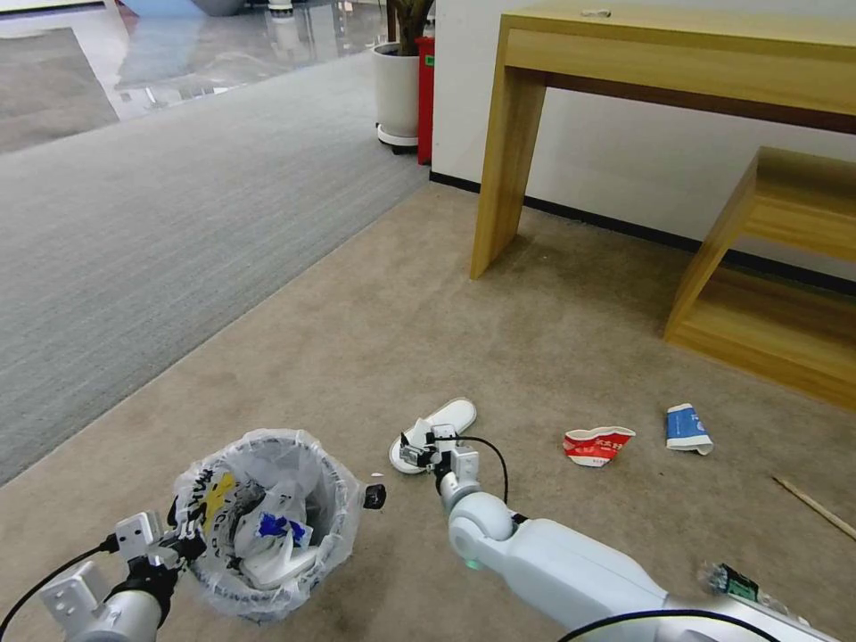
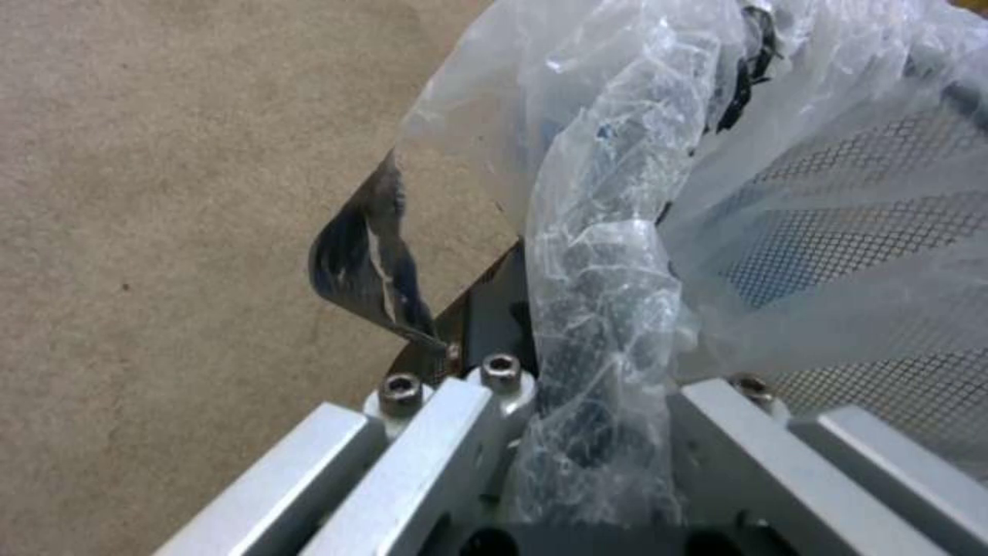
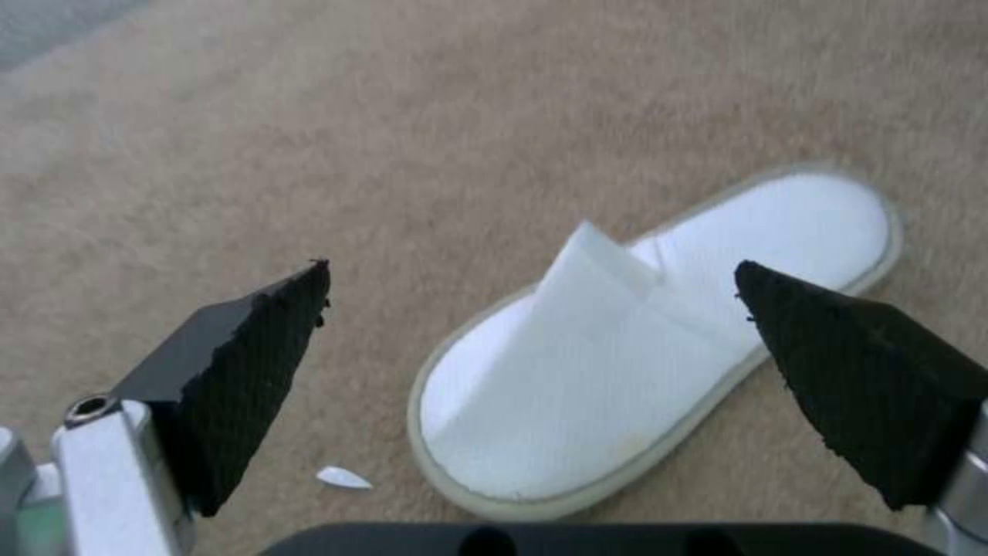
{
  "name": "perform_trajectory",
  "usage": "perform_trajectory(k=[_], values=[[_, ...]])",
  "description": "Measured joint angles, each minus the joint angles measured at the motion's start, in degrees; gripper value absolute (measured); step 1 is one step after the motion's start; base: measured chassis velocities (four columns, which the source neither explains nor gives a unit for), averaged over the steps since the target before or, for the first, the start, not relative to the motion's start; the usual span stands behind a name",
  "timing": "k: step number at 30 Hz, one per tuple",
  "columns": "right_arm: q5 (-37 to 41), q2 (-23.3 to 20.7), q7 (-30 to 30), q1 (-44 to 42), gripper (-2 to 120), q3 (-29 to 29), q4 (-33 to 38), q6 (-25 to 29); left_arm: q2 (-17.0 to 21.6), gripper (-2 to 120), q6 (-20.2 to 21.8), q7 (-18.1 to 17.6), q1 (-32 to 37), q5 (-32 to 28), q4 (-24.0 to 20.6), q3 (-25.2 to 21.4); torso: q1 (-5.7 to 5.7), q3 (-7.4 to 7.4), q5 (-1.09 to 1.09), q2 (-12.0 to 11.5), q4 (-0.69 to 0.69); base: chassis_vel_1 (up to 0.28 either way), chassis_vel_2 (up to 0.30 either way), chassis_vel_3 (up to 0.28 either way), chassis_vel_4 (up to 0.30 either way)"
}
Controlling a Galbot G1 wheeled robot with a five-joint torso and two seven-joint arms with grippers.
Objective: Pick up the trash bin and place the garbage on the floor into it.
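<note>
So the beige carpet [image 1: 374, 339] takes up most of the room here, with a strip of grey carpet [image 1: 152, 223] off to the robot's left and a wooden desk [image 1: 660, 53] against the white wall, plus a low wooden shelf [image 1: 776, 294] next to it.

Down at the robot's left is the trash bin [image 1: 267, 522], a small round mesh one with a crinkly clear bag puffed over the rim, already holding a white slipper and some plastic. The left gripper [image 1: 183, 544] is clamped on the bin's near rim; in the left wrist view you can see the bagged rim [image 2: 602, 309] squeezed right between the metal finger bars, mesh wall off to one side.

The right arm reaches forward over the floor, and the right gripper [image 1: 419, 448] hangs just above 1 white slipper [image 1: 437, 431] lying sole-down on the carpet. In the right wrist view the 2 black wedge pads [image 3: 258, 363] are spread wide apart, and the slipper [image 3: 638, 347] sits between them, lying diagonally, strap end nearer the camera. Not touching either pad as far as I can see. There's a tiny white scrap [image 3: 343, 478] on the carpet by the toe end.

Further to the robot's right: a crushed red paper cup [image 1: 596, 444], a crushed blue paper cup [image 1: 687, 428], a wooden stick [image 1: 816, 508], and a green-label bottle [image 1: 736, 584] down near the arm.
</note>
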Motion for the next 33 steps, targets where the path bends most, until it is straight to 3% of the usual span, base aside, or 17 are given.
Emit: perform_trajectory(k=[7,33], values=[[-0.82,4.29,-0.04,0.37,100,-0.14,-7.90,0.46,-0.11,1,-0.08,0.10,0.40,-0.03,-0.33,0.06,0.00,0.00,0.00,0.00,-0.01,0.000,0.000,0.000,0.000],[-2.41,10.31,0.99,1.34,100,-0.99,-18.44,0.90,-0.54,1,-1.13,0.86,1.88,0.25,-1.87,0.48,0.00,0.00,0.01,0.00,0.00,0.000,0.000,0.000,0.000]])
